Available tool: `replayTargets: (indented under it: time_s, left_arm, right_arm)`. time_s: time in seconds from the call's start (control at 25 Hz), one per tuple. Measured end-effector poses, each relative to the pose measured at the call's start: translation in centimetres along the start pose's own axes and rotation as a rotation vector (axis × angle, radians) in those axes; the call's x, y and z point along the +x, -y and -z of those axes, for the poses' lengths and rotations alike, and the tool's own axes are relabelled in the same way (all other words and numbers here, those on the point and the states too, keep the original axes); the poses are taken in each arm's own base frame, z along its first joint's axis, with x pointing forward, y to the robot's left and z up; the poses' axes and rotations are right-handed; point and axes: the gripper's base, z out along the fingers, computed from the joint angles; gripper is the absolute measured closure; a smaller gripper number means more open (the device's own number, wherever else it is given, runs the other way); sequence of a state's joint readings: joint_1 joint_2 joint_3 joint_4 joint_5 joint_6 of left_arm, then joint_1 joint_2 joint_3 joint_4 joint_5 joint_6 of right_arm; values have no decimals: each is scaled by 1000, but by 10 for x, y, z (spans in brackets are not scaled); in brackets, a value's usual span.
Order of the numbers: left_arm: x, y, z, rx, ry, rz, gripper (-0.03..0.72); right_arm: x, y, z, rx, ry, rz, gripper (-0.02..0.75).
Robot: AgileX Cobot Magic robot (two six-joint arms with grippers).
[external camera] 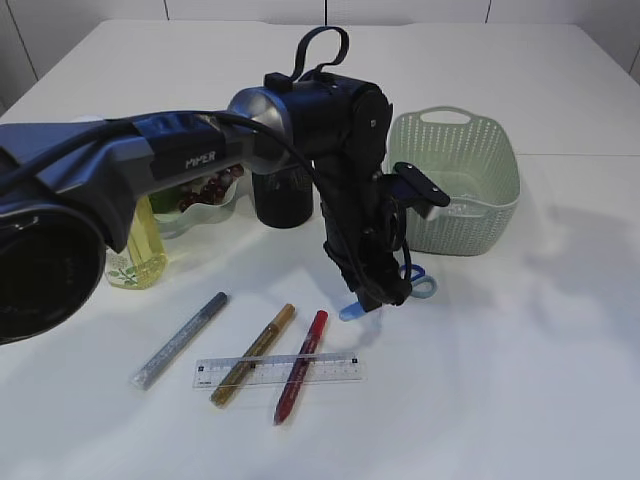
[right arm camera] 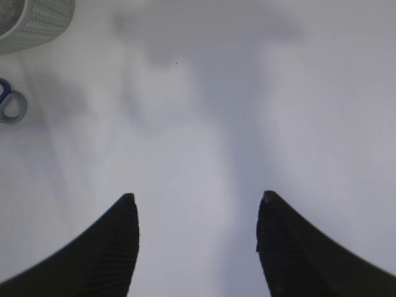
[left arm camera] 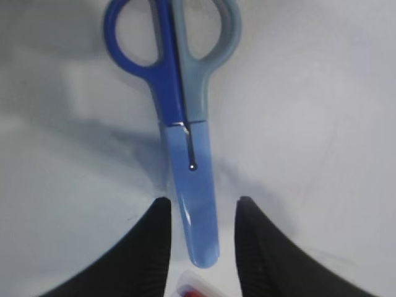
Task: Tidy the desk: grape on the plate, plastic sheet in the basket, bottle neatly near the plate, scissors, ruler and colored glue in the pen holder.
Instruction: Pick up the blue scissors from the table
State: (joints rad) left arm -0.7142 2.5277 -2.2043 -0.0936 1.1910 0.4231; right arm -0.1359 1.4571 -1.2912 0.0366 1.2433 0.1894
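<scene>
In the exterior view the left arm reaches across the table (external camera: 520, 350) and its gripper (external camera: 378, 298) points down over the scissors (external camera: 352, 309), whose blue covered tip shows just below the fingers while the handle loops peek out behind. In front lie three glue pens, silver (external camera: 180, 340), gold (external camera: 253, 353) and red (external camera: 301, 365), the last two crossing a clear ruler (external camera: 280, 371). Behind stand a green basket (external camera: 462, 180), a dark pen holder (external camera: 283, 198), a yellow bottle (external camera: 138, 255) and a plate (external camera: 200, 212) holding grapes (external camera: 208, 189). In the left wrist view the scissors (left arm camera: 185, 124) lie closed on the table, their sheathed blade between the two fingers (left arm camera: 148, 253); a gap shows on both sides, so the jaws stand open, not gripping. In the right wrist view the right gripper (right arm camera: 198, 247) hangs wide open over bare table, with a basket corner (right arm camera: 31, 21) and a scissor loop (right arm camera: 11, 105) at the left edge.
</scene>
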Motion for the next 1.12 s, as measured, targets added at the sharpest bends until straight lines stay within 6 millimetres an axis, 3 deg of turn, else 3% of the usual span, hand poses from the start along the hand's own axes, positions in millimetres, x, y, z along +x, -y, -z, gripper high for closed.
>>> replayTargets:
  time_s: [0.48, 1.12]
  left_arm:
    - [2, 0, -14, 11, -26, 4, 430]
    - [4, -3, -18, 15, -34, 11, 432]
  right_arm:
    - [0, 0, 0, 0, 0, 0, 262]
    - [0, 0, 0, 0, 0, 0, 262]
